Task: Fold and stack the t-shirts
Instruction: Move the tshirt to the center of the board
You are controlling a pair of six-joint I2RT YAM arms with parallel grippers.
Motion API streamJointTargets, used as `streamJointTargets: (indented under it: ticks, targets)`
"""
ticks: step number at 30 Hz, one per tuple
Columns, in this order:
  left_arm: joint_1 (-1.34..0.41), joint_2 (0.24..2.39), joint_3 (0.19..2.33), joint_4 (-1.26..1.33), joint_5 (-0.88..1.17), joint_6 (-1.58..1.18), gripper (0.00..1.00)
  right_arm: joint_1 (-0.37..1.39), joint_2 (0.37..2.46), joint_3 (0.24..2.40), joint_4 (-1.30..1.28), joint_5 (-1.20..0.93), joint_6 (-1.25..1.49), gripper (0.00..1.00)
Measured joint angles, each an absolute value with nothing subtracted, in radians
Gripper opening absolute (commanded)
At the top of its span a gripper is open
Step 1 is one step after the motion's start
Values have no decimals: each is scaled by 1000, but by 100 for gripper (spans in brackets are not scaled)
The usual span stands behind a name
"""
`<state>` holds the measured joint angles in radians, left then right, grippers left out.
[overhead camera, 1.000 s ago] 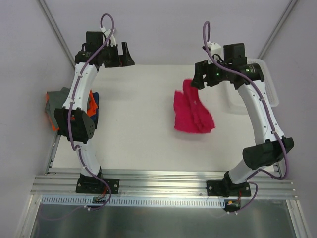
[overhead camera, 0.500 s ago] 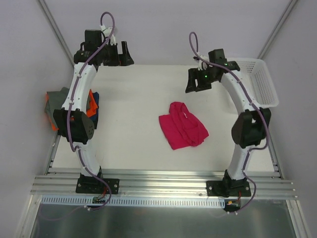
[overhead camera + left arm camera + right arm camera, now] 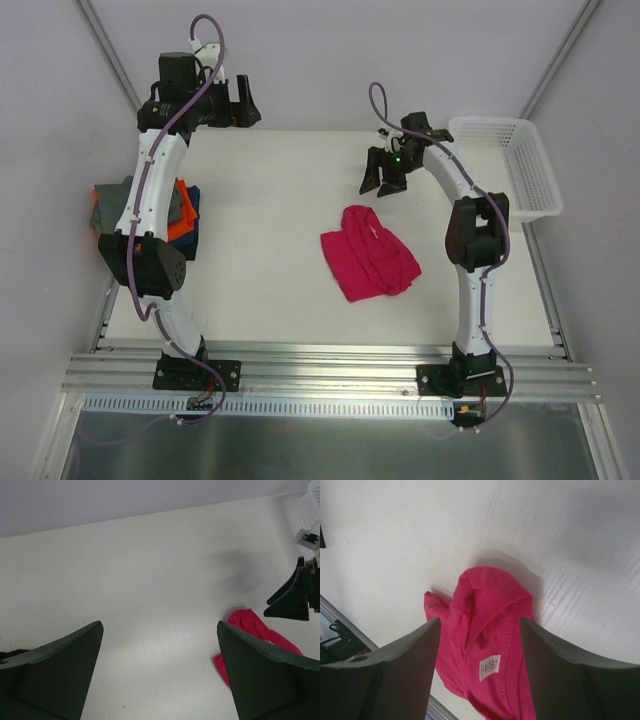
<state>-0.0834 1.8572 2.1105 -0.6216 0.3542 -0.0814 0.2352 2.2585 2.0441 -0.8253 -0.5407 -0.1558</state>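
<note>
Top view overhead. Left wrist high, looking across table — right wrist close above pink shirt, shared by all.

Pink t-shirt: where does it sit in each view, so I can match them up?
Top external: pink t-shirt crumpled mid-table.
Left wrist: lower right, partly hidden.
Right wrist: centre down to the bottom edge.
Shared landmark: right gripper, by its far end.

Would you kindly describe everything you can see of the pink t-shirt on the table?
The pink t-shirt is soft magenta cloth, crumpled into a loose heap, not folded. A stitched hem and a small white label show in the right wrist view. It lies near the middle of the white table. Nothing grips it; the open right gripper hangs just beyond its far end.
</note>
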Motion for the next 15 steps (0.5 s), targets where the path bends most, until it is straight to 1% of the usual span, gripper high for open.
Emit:
streamJointTargets:
  ticks: [4, 15]
  targets:
    - [-84, 1849, 2111, -622, 338, -74, 99, 240, 2273, 2084, -800, -556, -132, 70]
    - [-84, 1832, 2088, -619, 320, -65, 99, 260, 2383, 2090, -772, -619, -65, 70]
